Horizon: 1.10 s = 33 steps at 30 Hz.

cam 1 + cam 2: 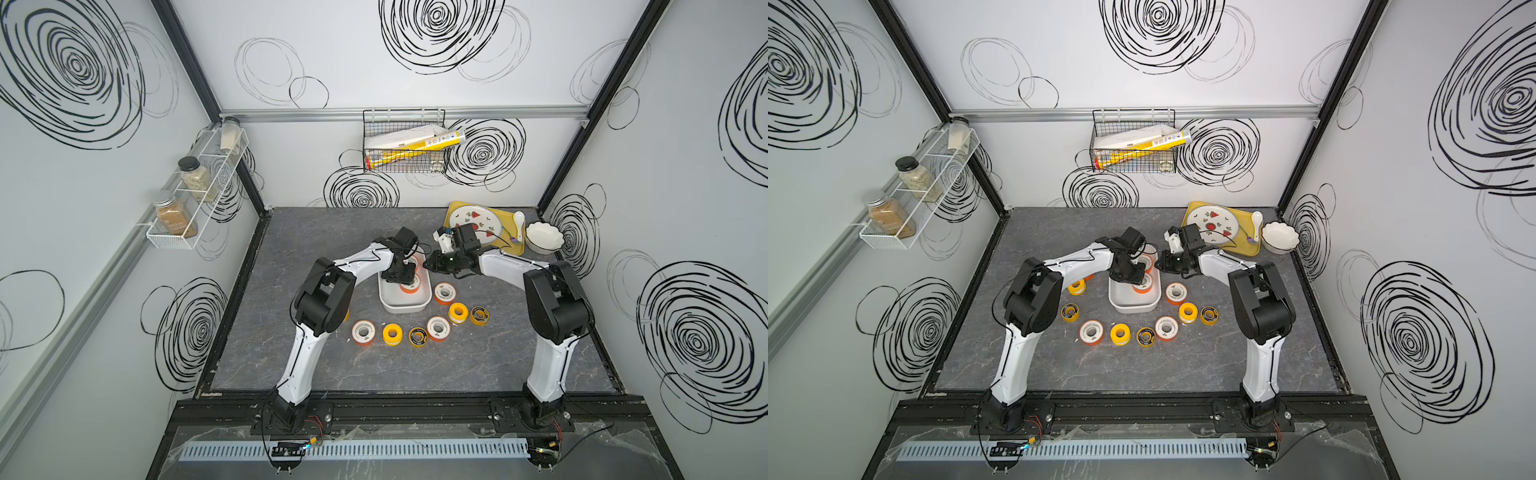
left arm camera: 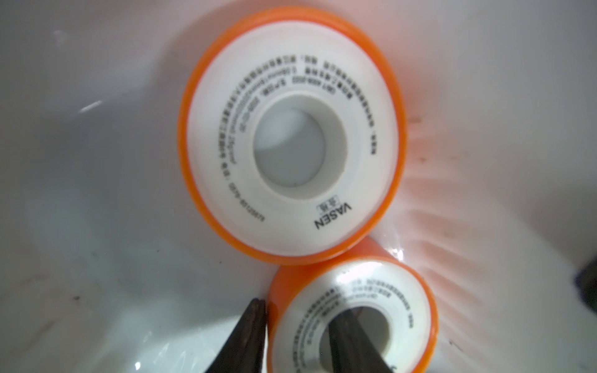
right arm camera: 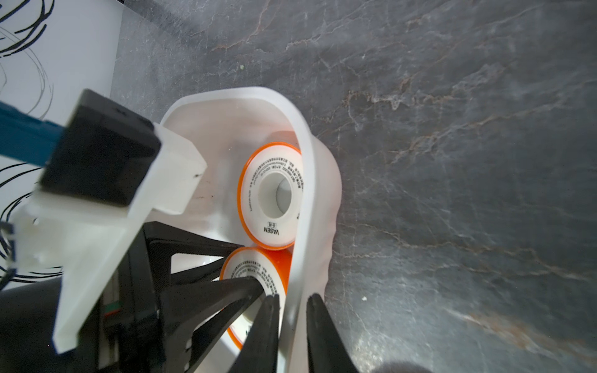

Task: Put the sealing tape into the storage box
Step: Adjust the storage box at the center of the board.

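We're looking at the storage box (image 1: 1136, 308), smooth white plastic with rounded corners and a flared rim, standing mid-table on the dark grey, stone-veined tabletop (image 1: 1142, 374); white walls (image 1: 1059, 62) scrawled with black swirls close in three sides. The sealing tape is small round spools with centre holes; two orange ones with printed white faces sit inside the box, the loose spool (image 2: 365, 181) just beside the straddled spool (image 2: 381, 284). There's the left gripper (image 2: 300, 310), one finger down that spool's hole, the other just outside its orange rim; we cannot tell whether it pinches. The right gripper (image 3: 294, 297) is clamped on the box's wall, a finger either side. Out on the table we count ten: four orange-rimmed spools (image 1: 1086, 331), one mostly hidden beneath the left arm (image 1: 1075, 262); three all-yellow spools (image 1: 1114, 333); three black-faced spools (image 1: 1140, 336).
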{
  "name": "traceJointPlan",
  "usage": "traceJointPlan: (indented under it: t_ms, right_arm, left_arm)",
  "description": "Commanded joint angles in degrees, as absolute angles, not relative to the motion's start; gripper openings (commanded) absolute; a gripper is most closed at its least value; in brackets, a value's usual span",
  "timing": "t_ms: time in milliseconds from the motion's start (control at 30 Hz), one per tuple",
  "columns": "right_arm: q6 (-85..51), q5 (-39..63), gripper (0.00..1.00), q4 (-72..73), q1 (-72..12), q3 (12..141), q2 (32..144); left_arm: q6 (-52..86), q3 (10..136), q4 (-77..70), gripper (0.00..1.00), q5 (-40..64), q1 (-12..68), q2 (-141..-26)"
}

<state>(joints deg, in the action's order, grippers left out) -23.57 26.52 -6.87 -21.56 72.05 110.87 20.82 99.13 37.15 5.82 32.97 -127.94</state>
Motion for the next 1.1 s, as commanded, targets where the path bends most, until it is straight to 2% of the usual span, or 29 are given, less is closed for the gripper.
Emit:
traceJointPlan:
  t_ms: [0, 333, 567, 700, 1067]
  right_arm:
    - [-22.9, 25.5, 0.23, -7.6, -21.8, 71.5, 108.0]
    - [-22.3, 23.9, 0.24, -8.2, -21.8, 71.1, 106.3]
    - [-20.0, 19.4, 0.29, -8.4, -21.7, 70.0, 101.7]
    - [-17.9, 15.9, 0.32, -8.6, -21.7, 68.3, 97.9]
    - [-12.9, 11.2, 0.35, -9.5, -21.7, 60.9, 88.9]
  left_arm:
    - [21.7, 100.7, 35.6, 0.39, 7.1, 33.1, -128.4]
    - [22.4, 100.8, 34.8, 0.40, 7.7, 33.1, -127.4]
    - [22.3, 98.9, 34.6, 0.53, 5.9, 33.0, -122.8]
    - [21.9, 96.4, 34.2, 0.60, 4.2, 33.0, -118.1]
    - [18.7, 84.2, 32.6, 0.60, 1.5, 28.1, -98.1]
